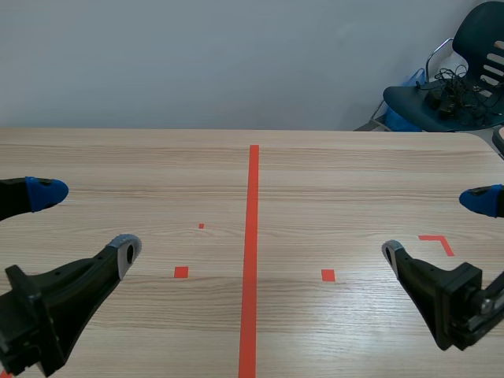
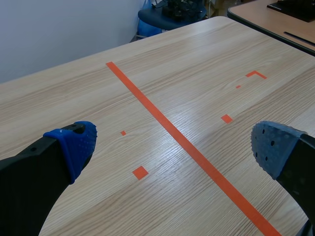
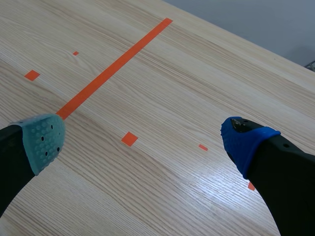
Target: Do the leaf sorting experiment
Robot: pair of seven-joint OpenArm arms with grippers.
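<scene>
Two wide-spread hands, left hand (image 1: 87, 220) and right hand (image 1: 436, 225), over table (image 1: 339, 173).

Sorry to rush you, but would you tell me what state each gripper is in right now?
Left gripper: open, holding nothing.
Right gripper: open, holding nothing.

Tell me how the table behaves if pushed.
The table spans the whole scene view, so it is probably heavy and won't shift or tip; its legs are hidden. Its wood-grain top shows glare in the wrist views, so likely hard and fairly slippery.
</scene>
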